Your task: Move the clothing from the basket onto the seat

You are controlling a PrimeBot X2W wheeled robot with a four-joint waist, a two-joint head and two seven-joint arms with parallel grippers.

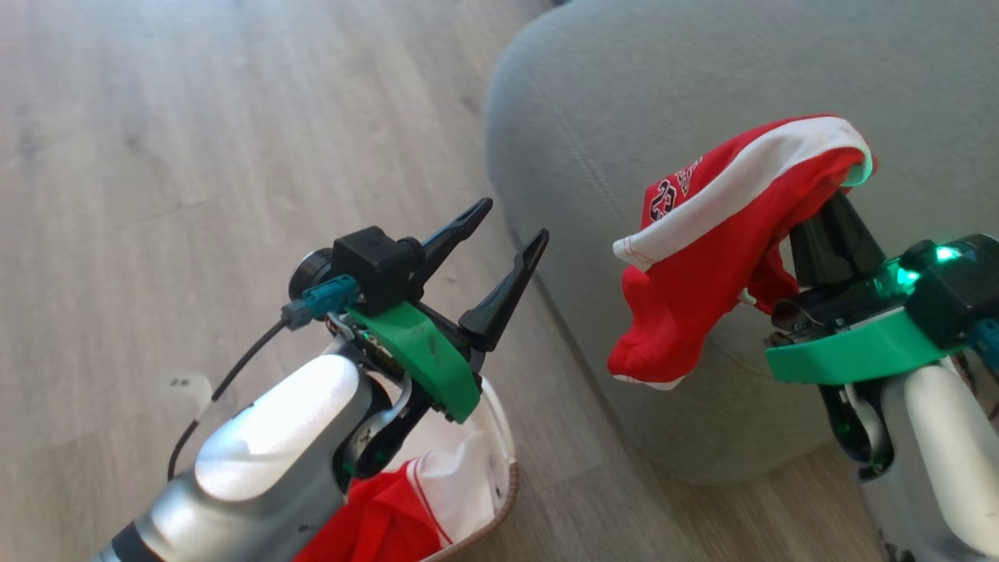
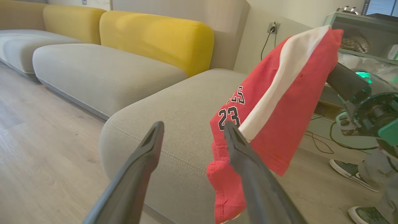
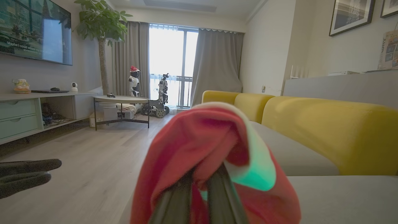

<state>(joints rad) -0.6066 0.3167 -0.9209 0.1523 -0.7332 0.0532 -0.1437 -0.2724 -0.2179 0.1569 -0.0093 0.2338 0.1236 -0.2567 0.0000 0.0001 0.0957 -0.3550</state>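
Observation:
A red-and-white piece of clothing (image 1: 726, 234) with a black-and-white number print hangs from my right gripper (image 1: 839, 195), which is shut on its top edge above the grey seat (image 1: 624, 86). The same clothing (image 2: 279, 102) shows in the left wrist view and drapes over the right fingers (image 3: 217, 199) in the right wrist view. My left gripper (image 1: 511, 234) stands open over the floor, left of the seat, holding nothing. Below the left arm sits the basket (image 1: 499, 484) with more red and white clothing (image 1: 414, 499) inside, mostly hidden by the arm.
Wooden floor (image 1: 195, 156) stretches left of the seat. Yellow backrests (image 2: 155, 37) and more grey cushions (image 2: 102, 71) lie beyond. A person's shoes (image 2: 351, 171) stand on the floor by cables. A TV cabinet (image 3: 37, 112) and a round table (image 3: 121, 102) are across the room.

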